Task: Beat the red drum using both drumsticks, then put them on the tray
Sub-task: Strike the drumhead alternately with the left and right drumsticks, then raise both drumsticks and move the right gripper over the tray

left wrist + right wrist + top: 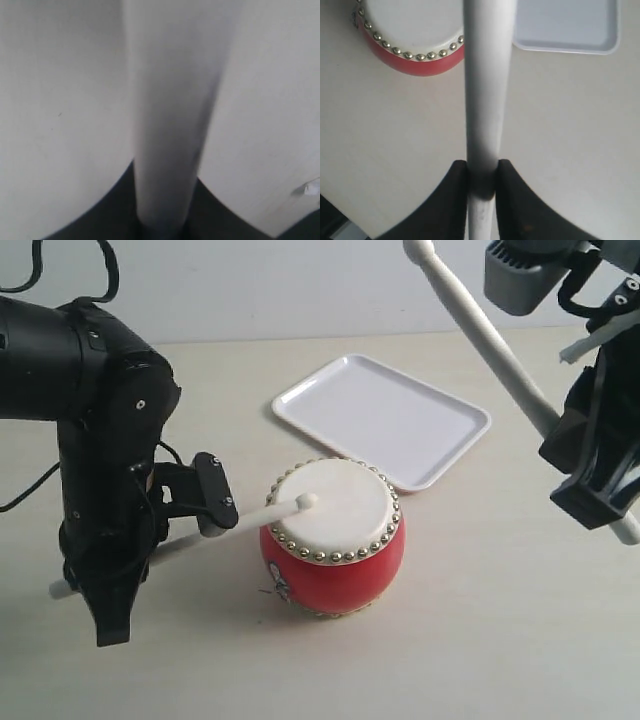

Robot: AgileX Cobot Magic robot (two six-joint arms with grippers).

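The left gripper (198,530) is clamped on the left drumstick (268,512), whose tip sits on or just above the red drum (335,562) ahead of its jaws. The right gripper (481,172) pinches the right drumstick (485,90), which is angled steeply upward. The tray (400,418) lies beyond the drum, between both grippers.

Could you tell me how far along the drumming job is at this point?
Done: both sticks are picked up. In hand: the left gripper holds the left drumstick with its tip on the red drum. The right gripper holds the right drumstick raised, so beating seems underway. Left: the tray holds nothing yet.
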